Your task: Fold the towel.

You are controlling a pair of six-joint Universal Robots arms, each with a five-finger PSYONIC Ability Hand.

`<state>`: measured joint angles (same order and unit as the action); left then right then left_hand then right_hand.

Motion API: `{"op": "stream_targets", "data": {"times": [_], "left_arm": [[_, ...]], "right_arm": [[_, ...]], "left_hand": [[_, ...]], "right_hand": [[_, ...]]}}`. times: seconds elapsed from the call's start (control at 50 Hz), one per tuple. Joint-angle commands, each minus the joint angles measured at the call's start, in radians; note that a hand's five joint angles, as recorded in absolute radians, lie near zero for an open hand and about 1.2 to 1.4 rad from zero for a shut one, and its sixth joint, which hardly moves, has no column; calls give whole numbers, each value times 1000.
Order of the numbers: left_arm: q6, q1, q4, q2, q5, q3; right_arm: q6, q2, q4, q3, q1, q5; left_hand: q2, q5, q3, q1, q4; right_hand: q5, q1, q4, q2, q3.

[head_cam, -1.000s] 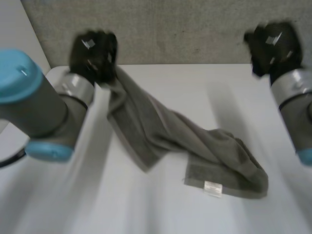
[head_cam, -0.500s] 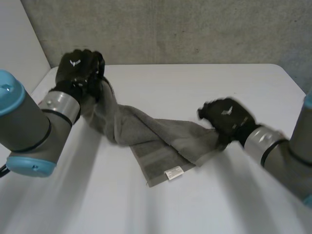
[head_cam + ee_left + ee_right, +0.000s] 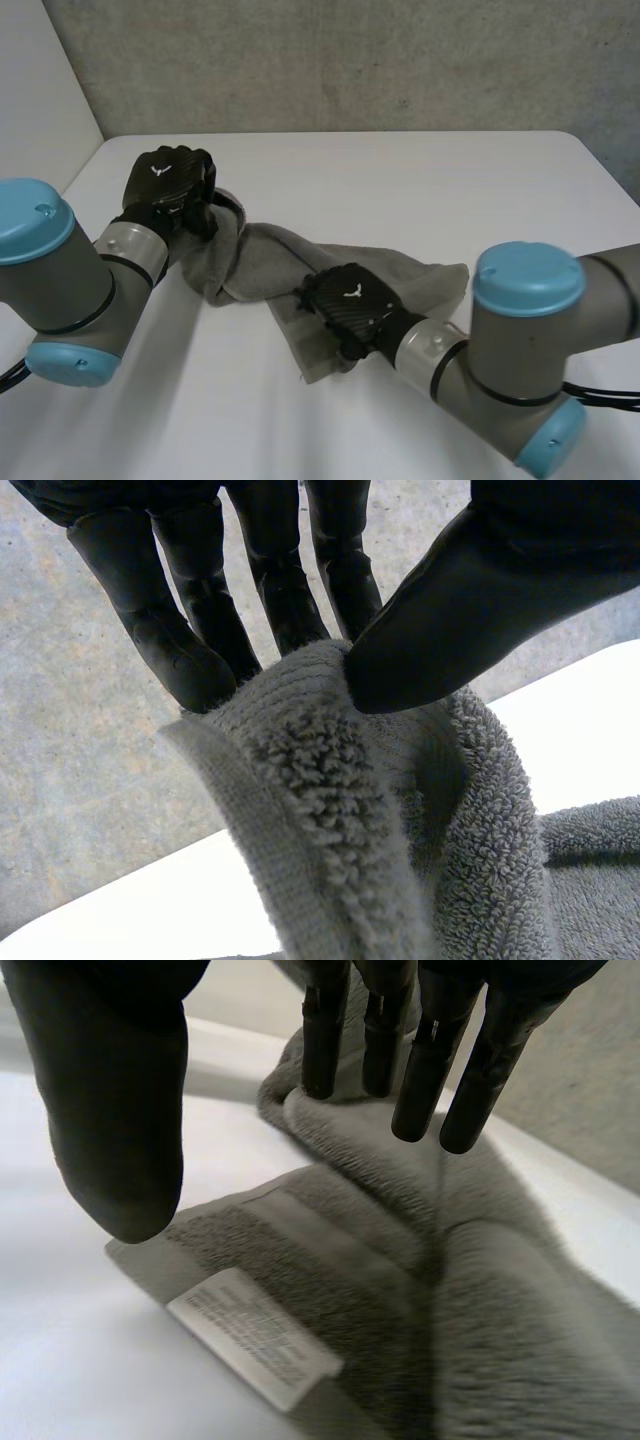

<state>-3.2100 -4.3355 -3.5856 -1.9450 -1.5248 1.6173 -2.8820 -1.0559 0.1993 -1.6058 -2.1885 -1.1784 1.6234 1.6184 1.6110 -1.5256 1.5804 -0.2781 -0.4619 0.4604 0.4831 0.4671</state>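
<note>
Left hand (image 3: pixel 168 188) grasps towel (image 3: pixel 262 258). Its wrist view shows thumb pressed vs fingers (image 3: pixel 190 640) w/ a folded towel edge pinched btwn them, that end held up off the surface. Right hand (image 3: pixel 348 305) is released: fingers (image 3: pixel 425 1070) straight, thumb spread well apart, palm over towel's near part. Fingertips are at or just above the pile; can't tell if they touch.

White table (image 3: pixel 420 180) w/ rounded corners takes most of head view, rough grey wall (image 3: pixel 350 60) behind it. Towel is grey terry, bunched in a rope-like band across table's middle. It runs from left hand at far-left side toward right hand, flatter & wider at that end. Hemmed corner lies flat on table under right thumb. White label (image 3: pixel 255 1338), print too small to read, sits on that corner's hem.
</note>
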Motion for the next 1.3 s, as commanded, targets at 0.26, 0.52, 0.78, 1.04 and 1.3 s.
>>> {"op": "stream_targets", "data": {"times": [0.26, 0.52, 0.78, 1.04, 1.3], "left_arm": [[-1, 0, -5, -8, 0, 4], [-1, 0, -5, -9, 0, 6], [-1, 0, -5, -9, 0, 7], [1, 0, -5, -9, 0, 7], [1, 0, -5, -9, 0, 7]], "right_arm": [[-6, 146, 6, 107, -45, -64], [-2, 175, 8, 130, -47, -64], [3, 200, 9, 150, -45, -64], [4, 223, 11, 179, -45, -66], [1, 188, 28, 176, -45, -69]], "left_hand": [[-227, -397, -215, 129, -184], [-227, -397, -215, 129, -184], [-227, -397, -215, 129, -184], [-227, -397, -215, 129, -184], [-227, -397, -215, 129, -184]], "right_hand": [[-152, -143, 144, 122, 138], [-173, -163, 165, 142, 158], [-211, -201, 203, 180, 196], [-328, -319, 320, 298, 314], [-713, -703, 705, 682, 698]]}}
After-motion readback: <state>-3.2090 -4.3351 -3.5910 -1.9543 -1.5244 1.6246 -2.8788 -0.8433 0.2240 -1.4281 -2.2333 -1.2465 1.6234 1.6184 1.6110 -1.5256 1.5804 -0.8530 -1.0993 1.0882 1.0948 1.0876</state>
